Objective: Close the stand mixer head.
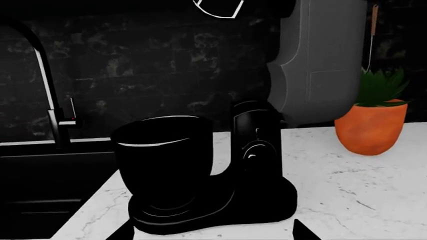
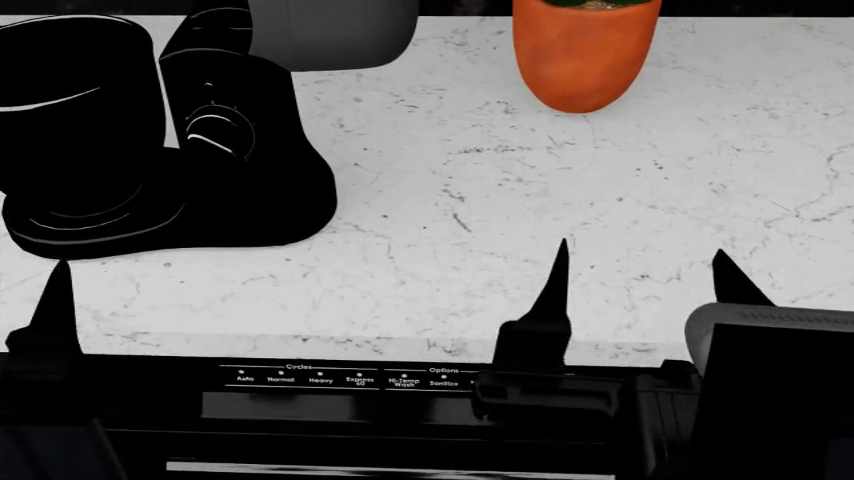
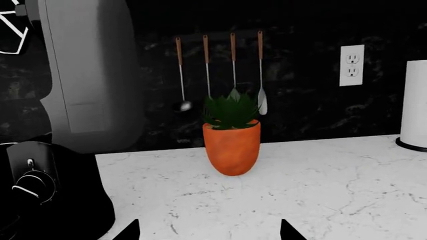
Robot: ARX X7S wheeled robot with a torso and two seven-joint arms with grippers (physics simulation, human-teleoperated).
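Mixer [image 2: 147, 150] stood at the back left of the white marble surface [image 2: 561, 230], black and shiny, with its black bowl [image 1: 163, 160] on the base and a round dial knob [image 2: 218, 130] on its neck. The stand mixer head [image 1: 320, 60], a big grey block with round corners, was tipped up and back, high above the bowl. In the right wrist view it rose tall beside the neck [image 3: 90, 75].

An orange plant pot [image 3: 231, 147] with a green plant sat on the surface near the mixer, not touching it. Spoons and such hung on the dark wall behind the pot [image 3: 220, 70]. A black tap [image 1: 47, 85] stood by the sink next to the bowl.

The left tool [image 1: 210, 232] was near the mixer base, with two dark tips set apart and nothing between them. The right tool [image 2: 641, 275] was spread too, its two pointed tips apart over bare marble, holding nothing. Neither tool touched the mixer.
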